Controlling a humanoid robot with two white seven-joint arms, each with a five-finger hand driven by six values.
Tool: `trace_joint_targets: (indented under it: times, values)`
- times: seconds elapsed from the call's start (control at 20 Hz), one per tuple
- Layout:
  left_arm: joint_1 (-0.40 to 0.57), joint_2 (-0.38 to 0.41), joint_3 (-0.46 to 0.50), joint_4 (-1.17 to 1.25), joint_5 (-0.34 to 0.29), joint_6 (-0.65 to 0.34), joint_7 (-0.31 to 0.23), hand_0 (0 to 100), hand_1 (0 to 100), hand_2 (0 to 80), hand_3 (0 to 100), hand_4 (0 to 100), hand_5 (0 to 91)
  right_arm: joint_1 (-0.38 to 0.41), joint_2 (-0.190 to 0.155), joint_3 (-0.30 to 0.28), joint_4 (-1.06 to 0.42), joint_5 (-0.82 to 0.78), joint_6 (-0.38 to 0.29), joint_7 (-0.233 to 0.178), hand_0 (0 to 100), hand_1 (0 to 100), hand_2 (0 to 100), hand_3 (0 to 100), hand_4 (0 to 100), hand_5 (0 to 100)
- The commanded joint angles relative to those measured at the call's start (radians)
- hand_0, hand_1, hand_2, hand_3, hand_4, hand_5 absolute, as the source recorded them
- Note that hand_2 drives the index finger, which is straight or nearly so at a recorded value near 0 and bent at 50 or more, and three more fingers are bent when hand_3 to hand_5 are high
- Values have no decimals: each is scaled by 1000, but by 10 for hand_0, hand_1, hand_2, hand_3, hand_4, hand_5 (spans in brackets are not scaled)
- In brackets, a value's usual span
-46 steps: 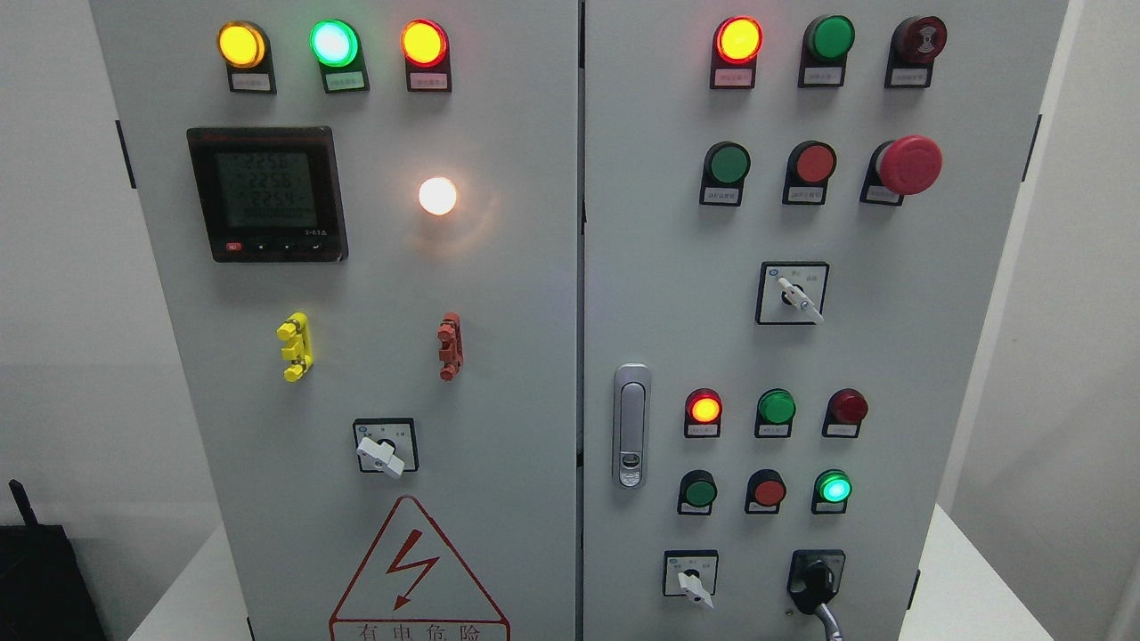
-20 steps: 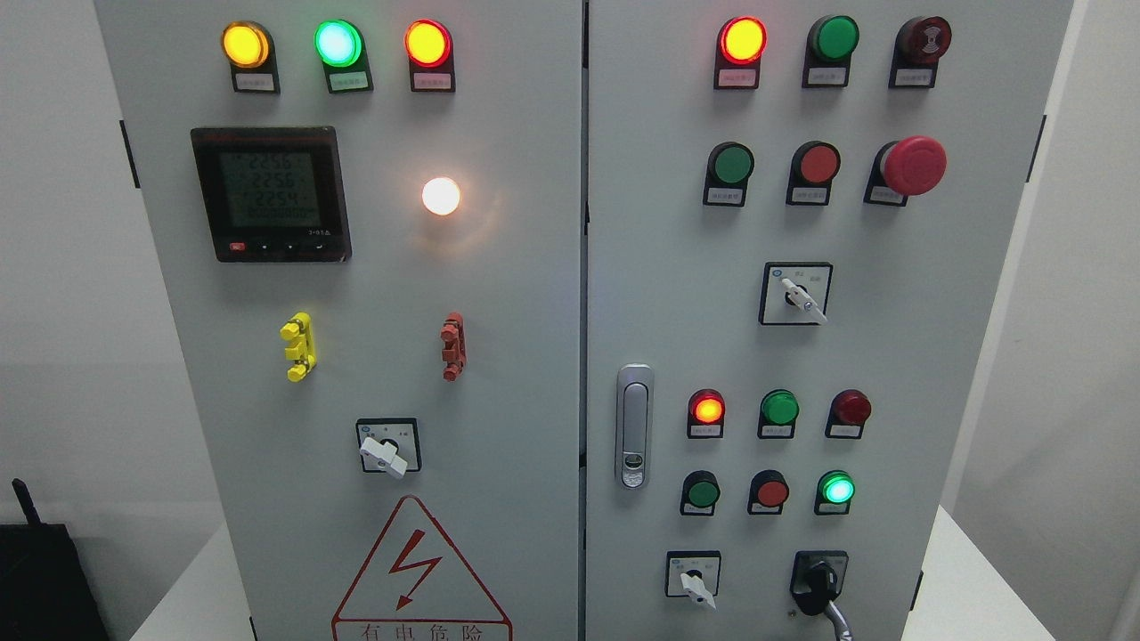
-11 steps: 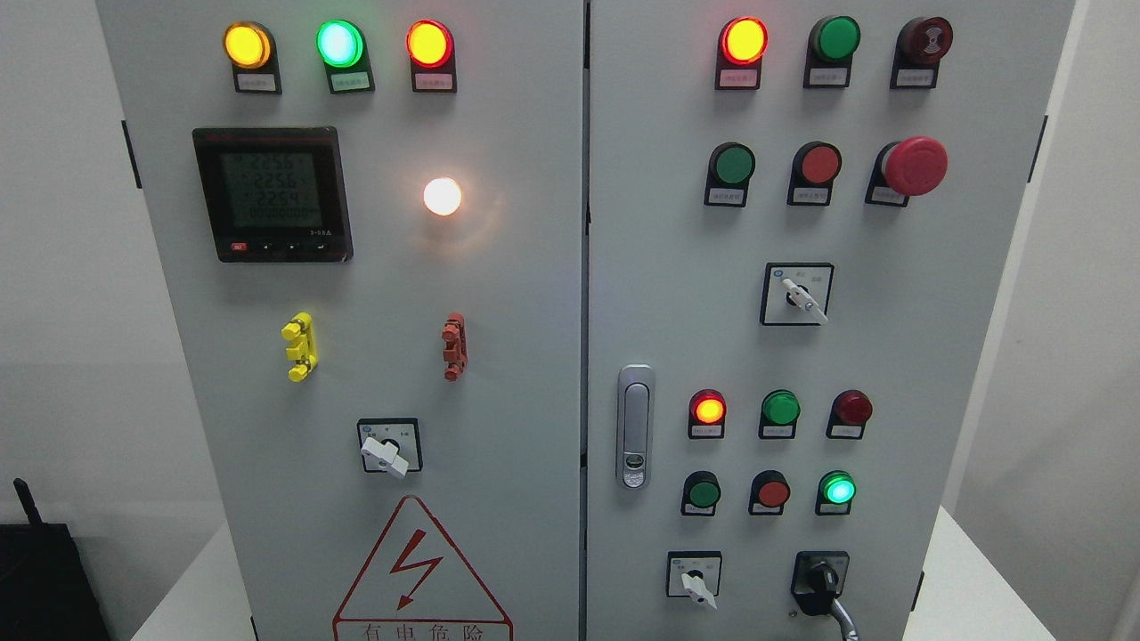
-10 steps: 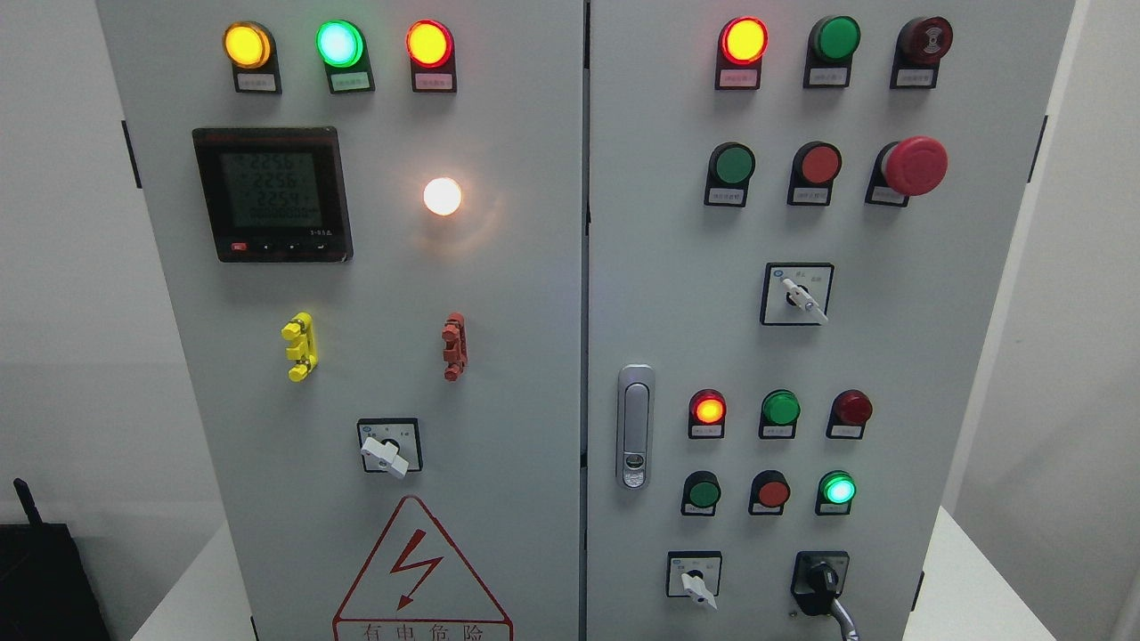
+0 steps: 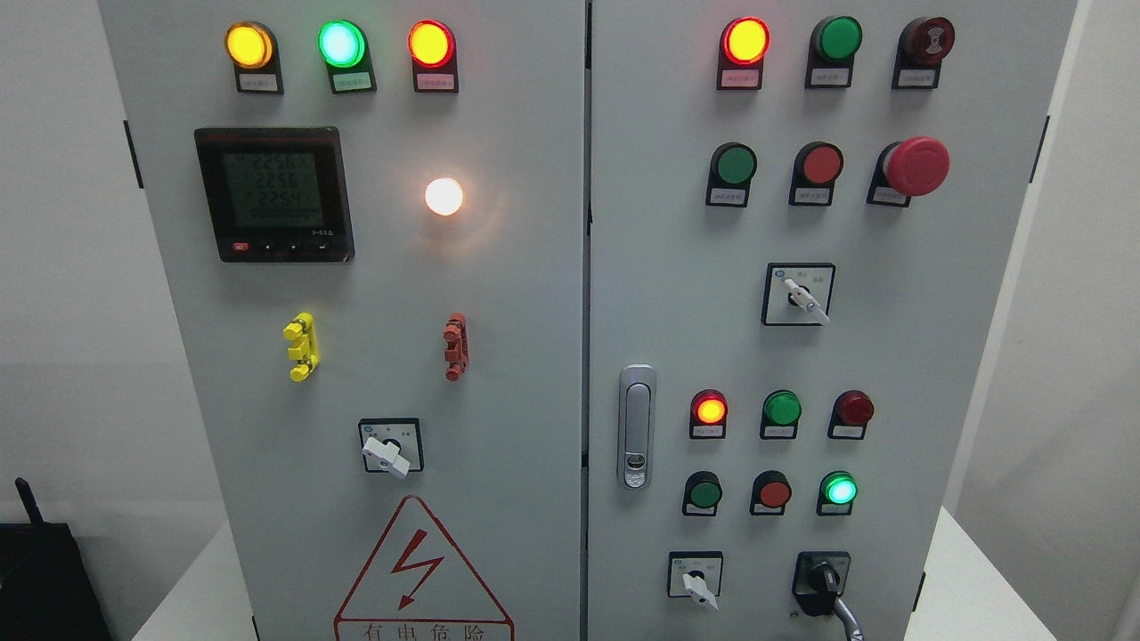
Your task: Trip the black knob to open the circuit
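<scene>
The grey cabinet (image 5: 499,294) fills my view, its two doors meeting at a centre seam, and it stands on a white tabletop (image 5: 962,588). Of my robot hands only a grey finger is in the picture, so I cannot tell whether they are open or closed.

On the left door sits the meter (image 5: 273,194) with a lit display. A red warning triangle (image 5: 423,570) is at the bottom edge. Three lamps glow along the top, and a white lamp (image 5: 443,196) shines right of the meter.

On the right door, the latch (image 5: 636,425) is near the seam. A red mushroom button (image 5: 916,166) sticks out at upper right.

The black knob (image 5: 821,580) is at the lower right of the right door, on a black plate. A grey finger of my hand is just below it. A white selector (image 5: 696,583) is to its left.
</scene>
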Motion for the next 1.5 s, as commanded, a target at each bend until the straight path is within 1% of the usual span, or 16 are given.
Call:
trace_joint_targets:
  times: [0.0,0.45,0.75,1.0,1.1,1.3,1.45]
  values:
    - [-2,-2,1,0,2,-3,0,120,389,0,0,0,0,-9,-4,-9,-27,-3,-11,7,134,233,35,1000,1000,1000]
    - [-2,-2,1,0,2,-3,0,120,389,0,0,0,0,-9,-13,-13,-27,-17,-11,7,134,234,36,1000,1000,1000]
    - [-2,-2,1,0,2,-3,0,120,389,0,0,0,0,-9,-19,-27,-28,-31,-11,4,135,235,37,1000,1000,1000]
    - [-4,-2,1,0,2,-3,0,120,389,0,0,0,0,-8,-16,-27,-34,-31,-11,-1,132,237,38,1000,1000,1000]
    - [-2,-2,1,0,2,-3,0,120,389,0,0,0,0,0,-13,-26,-34,-31,-11,-1,123,257,41,1000,1000,1000]
    - [-2,-2,1,0,2,-3,0,120,389,0,0,0,0,8,-10,-26,-39,-31,-12,-4,168,261,46,1000,1000,1000]
    - [-2,-2,1,0,2,-2,0,120,389,0,0,0,0,20,-10,-26,-51,-31,-12,-4,177,253,48,1000,1000,989]
